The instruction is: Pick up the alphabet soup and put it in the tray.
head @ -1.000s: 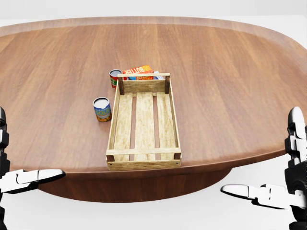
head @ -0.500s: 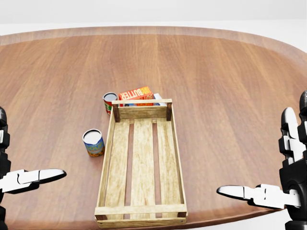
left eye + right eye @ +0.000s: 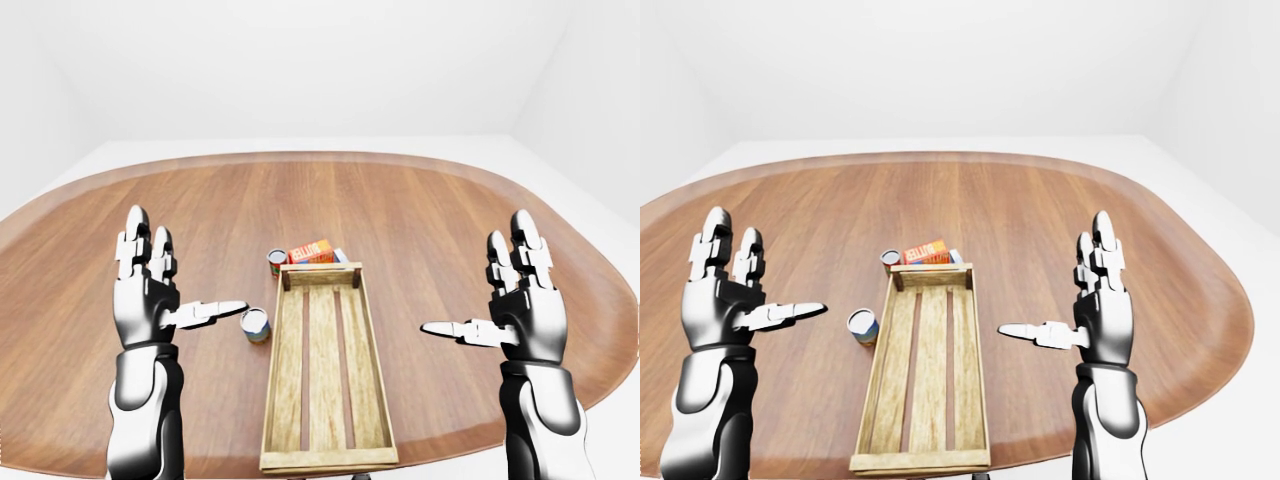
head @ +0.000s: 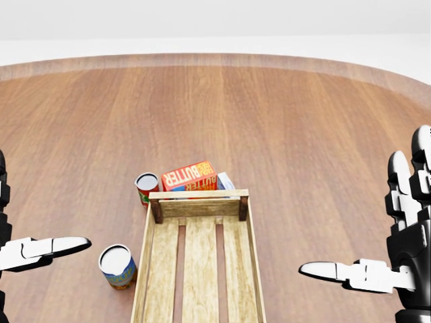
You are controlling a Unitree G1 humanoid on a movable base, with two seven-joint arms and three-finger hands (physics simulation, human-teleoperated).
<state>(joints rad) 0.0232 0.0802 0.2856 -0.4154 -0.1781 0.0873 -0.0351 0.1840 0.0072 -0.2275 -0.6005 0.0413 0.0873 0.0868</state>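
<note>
Left-eye view first: we've got both hands raised, left hand (image 3: 150, 300) and right hand (image 3: 520, 310), fingers spread apart and gripping nothing. The wooden tray (image 3: 325, 365) is our landmark. Two cans here: one just off the tray's left side (image 3: 256, 325), one by its far left corner (image 3: 277, 261), plus an orange butter box (image 3: 311, 251) right behind the far end. We reckon one of the cans is the alphabet soup, but the labels are too small to say which.

Head view: the whole picture has slid compared with a second ago, so the base rolled up to the worktop (image 4: 303, 148) and the tray now runs off the bottom edge. Nothing on it moved. That means we're within reach, grab not yet started.

Right-eye view: same count, nothing new.
</note>
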